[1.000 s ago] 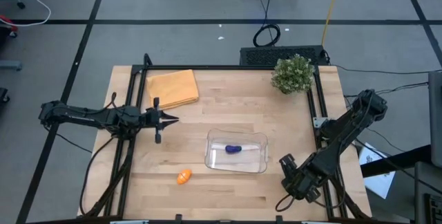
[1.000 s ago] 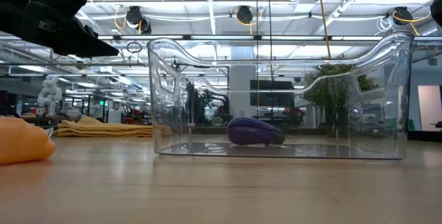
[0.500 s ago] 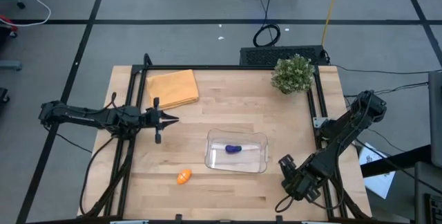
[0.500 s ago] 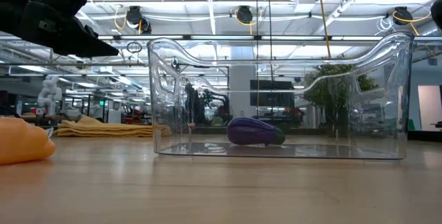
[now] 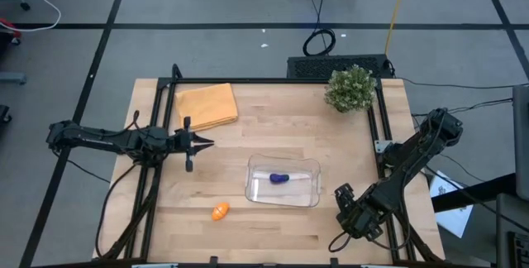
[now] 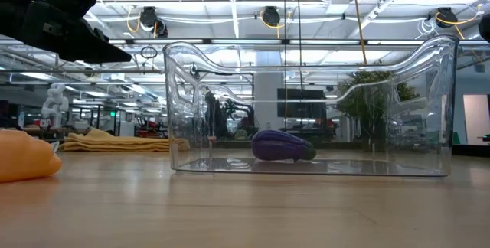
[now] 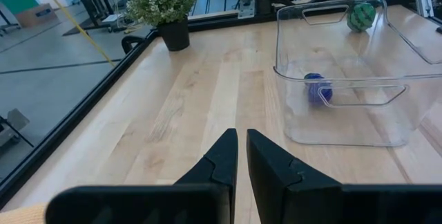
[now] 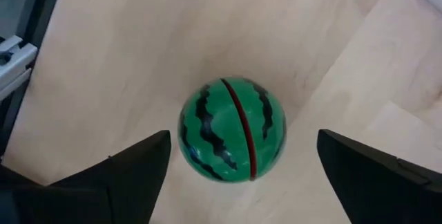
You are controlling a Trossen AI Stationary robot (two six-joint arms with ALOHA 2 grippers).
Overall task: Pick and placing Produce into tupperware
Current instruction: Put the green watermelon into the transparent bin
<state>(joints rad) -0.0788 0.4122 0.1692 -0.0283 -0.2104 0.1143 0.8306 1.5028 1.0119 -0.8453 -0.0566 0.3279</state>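
Observation:
The clear tupperware (image 5: 283,181) stands on the table near the middle, with the purple piece (image 5: 279,178) lying on its floor. The orange piece (image 5: 219,211) lies on the wood to the tupperware's near left. The green striped ball (image 8: 233,139) rests on the table at the near right, hidden under the arm in the high view. My right gripper (image 8: 243,135) points down over the ball, open, one finger on each side with a gap to it. My left gripper (image 5: 202,142) hovers shut over the table's left part, pointing at the tupperware (image 7: 345,79).
A folded orange-yellow cloth (image 5: 207,105) lies at the far left and a bushy potted plant (image 5: 350,88) stands at the far right corner. Black frame rails (image 5: 165,136) run along the table's left, far and right sides. Bare wood lies between cloth, plant and tupperware.

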